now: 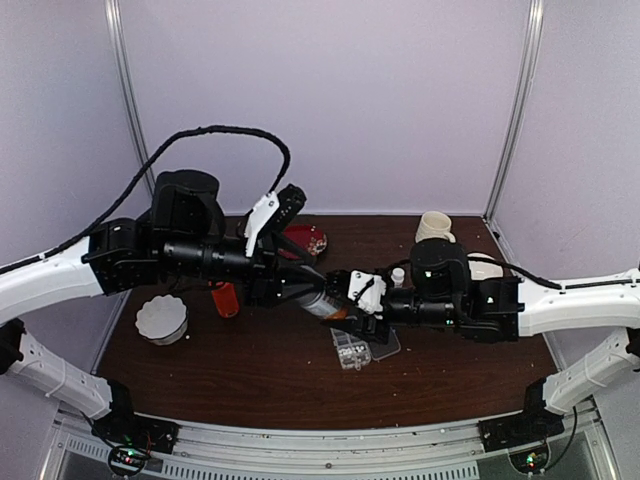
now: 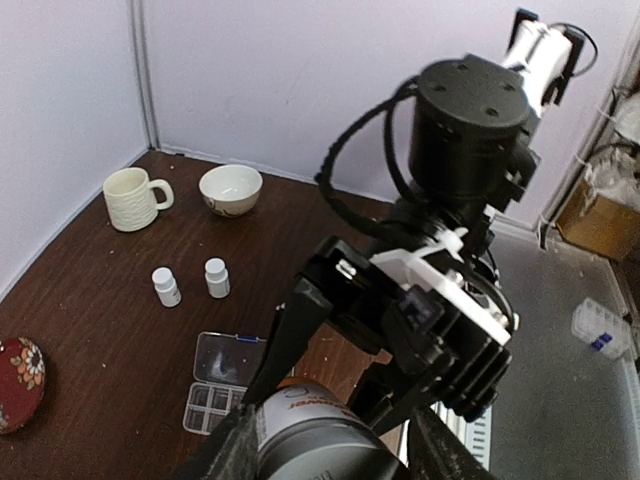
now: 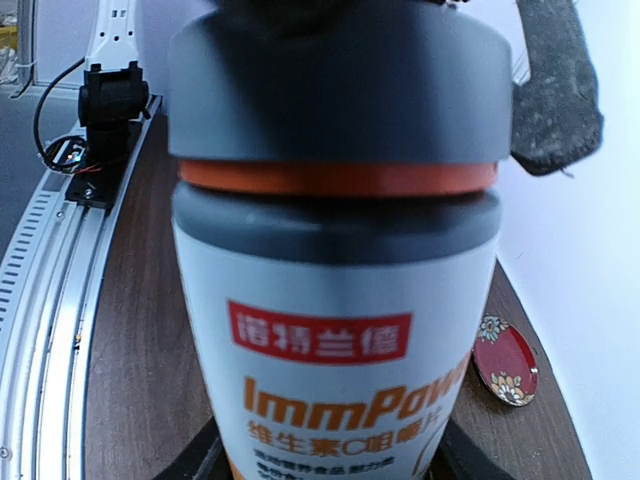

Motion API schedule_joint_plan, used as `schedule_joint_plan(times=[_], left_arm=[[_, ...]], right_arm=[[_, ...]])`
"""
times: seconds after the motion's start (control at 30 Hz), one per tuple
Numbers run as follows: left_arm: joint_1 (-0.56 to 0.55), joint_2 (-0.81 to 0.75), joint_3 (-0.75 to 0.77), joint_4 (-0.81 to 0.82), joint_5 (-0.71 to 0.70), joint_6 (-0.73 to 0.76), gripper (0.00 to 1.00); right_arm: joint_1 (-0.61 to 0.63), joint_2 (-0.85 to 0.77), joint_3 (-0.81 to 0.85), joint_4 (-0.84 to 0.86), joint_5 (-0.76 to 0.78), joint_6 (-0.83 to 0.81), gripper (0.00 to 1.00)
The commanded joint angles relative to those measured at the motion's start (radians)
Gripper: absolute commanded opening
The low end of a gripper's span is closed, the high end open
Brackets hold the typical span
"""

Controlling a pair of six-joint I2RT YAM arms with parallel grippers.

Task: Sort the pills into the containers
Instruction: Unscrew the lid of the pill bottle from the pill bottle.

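Observation:
A grey-capped bottle (image 1: 322,304) with a white and orange label hangs level above the table between both arms. My left gripper (image 1: 300,292) is shut on its grey cap (image 2: 318,445), one finger on each side. My right gripper (image 1: 347,306) is shut on the labelled body (image 3: 335,360), which fills the right wrist view. The clear organizer box (image 1: 352,350) lies on the table just below, its lid open; its small cells, the containers (image 2: 212,407), look pale. The pills are hidden.
Two small white bottles (image 2: 166,286) (image 2: 216,277) stand beyond the organizer. At the back right stand a cream mug (image 1: 433,227) and a white bowl (image 2: 231,188). A red patterned dish (image 1: 305,240), an orange bottle (image 1: 226,298) and a white ribbed cup (image 1: 162,318) are on the left.

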Motion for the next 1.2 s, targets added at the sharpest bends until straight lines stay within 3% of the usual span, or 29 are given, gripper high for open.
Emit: schedule_joint_plan(times=[0.0, 0.07, 0.1, 0.13, 0.23, 0.27, 0.5, 0.63, 0.87, 1.17], left_arm=[[0.002, -0.044, -0.056, -0.02, -0.146, -0.244, 0.0], [0.003, -0.08, -0.074, 0.013, -0.153, -0.22, 0.04], [0.003, -0.099, -0.091, 0.036, -0.153, -0.207, 0.17], [0.003, -0.119, -0.104, 0.054, -0.155, -0.192, 0.39], [0.003, -0.174, -0.122, 0.068, -0.179, -0.15, 0.93], [0.003, -0.198, -0.134, 0.076, -0.199, -0.15, 0.97], [0.003, -0.32, -0.259, 0.213, -0.39, -0.318, 0.98], [0.003, -0.366, -0.349, 0.404, -0.235, -0.226, 0.98], [0.004, -0.26, -0.284, 0.433, -0.03, -0.214, 0.97], [0.003, -0.208, -0.248, 0.457, 0.02, -0.224, 0.94]], right_arm=[[-0.011, -0.05, 0.024, 0.231, 0.141, 0.105, 0.0], [-0.023, -0.05, 0.028, 0.224, 0.053, 0.132, 0.0], [-0.032, -0.048, 0.035, 0.203, 0.007, 0.146, 0.0], [-0.041, -0.048, 0.041, 0.185, -0.037, 0.158, 0.0], [-0.057, -0.053, 0.047, 0.144, -0.111, 0.173, 0.0], [-0.059, -0.059, 0.04, 0.141, -0.119, 0.176, 0.0], [-0.068, -0.081, 0.0, 0.173, -0.235, 0.26, 0.0], [-0.07, -0.061, 0.023, 0.17, -0.299, 0.335, 0.0], [-0.068, -0.019, 0.06, 0.192, -0.403, 0.444, 0.0], [-0.065, -0.003, 0.068, 0.161, -0.439, 0.445, 0.0]])
